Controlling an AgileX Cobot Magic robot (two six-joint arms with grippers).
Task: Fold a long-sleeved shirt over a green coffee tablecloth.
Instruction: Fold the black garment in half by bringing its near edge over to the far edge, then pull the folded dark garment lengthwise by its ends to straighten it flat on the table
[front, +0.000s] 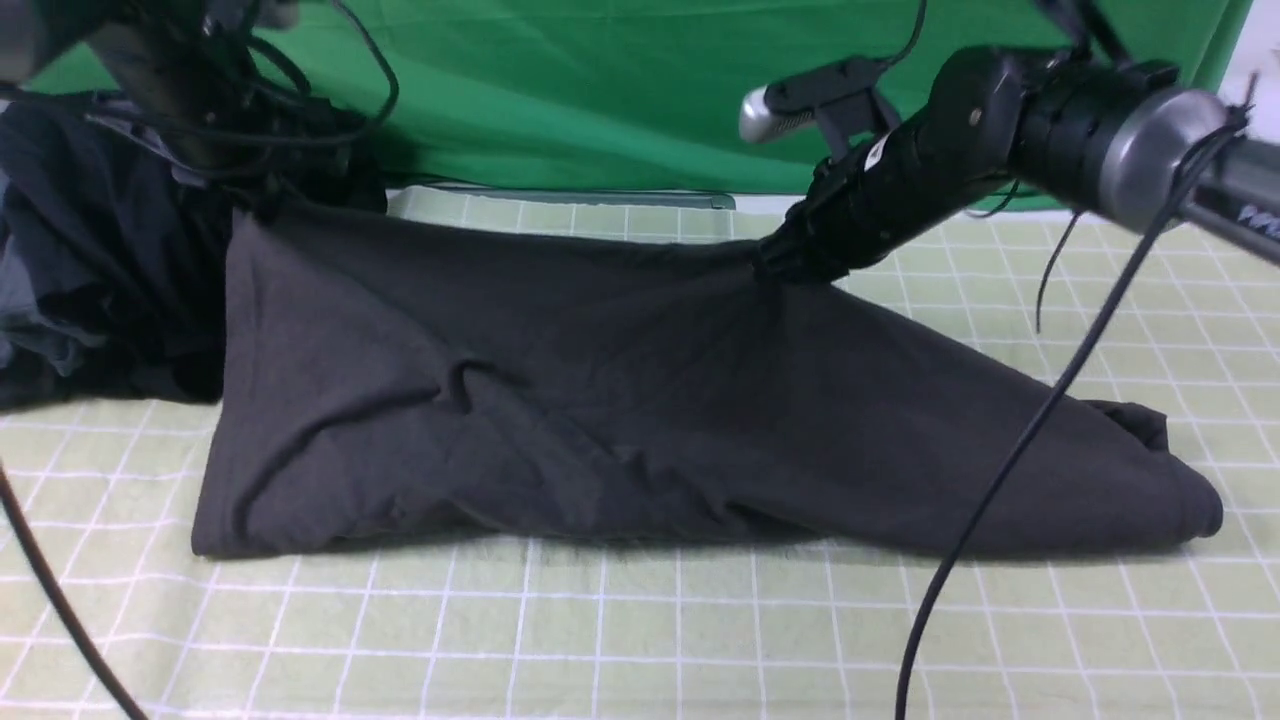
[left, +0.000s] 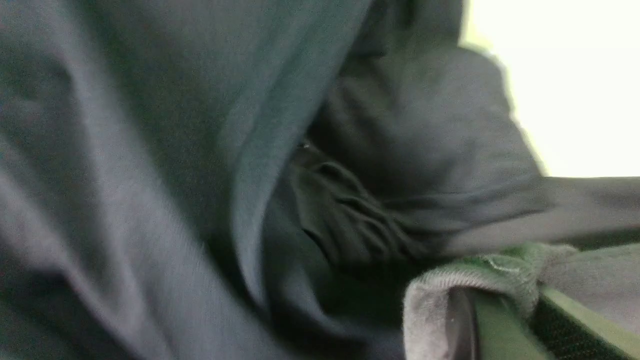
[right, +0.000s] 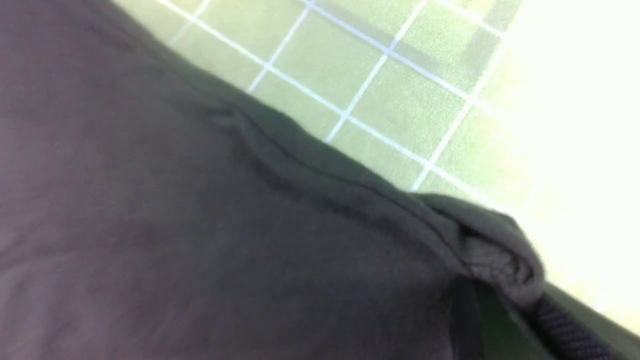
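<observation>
Long-sleeved shirt (front: 600, 420) lies, seemingly half-folded, on the green coffee tablecloth (front: 640, 640); my left jaws and right jaws clamp its upper edge, further folds likely remaining.

Charcoal long-sleeved shirt (front: 600, 400) — wrinkled, far edge lifted at two points — lies across gridded pale-green tablecloth (front: 640, 640).

Long-sleeved shirt (front: 600, 420): spread across the green coffee tablecloth (front: 640, 640), far edge raised.
Right gripper (front: 785, 262): pinching that edge.
Left gripper (front: 262, 205): at the shirt's far-left corner.
Dark garments (front: 90, 270): heaped at the left edge.
</observation>
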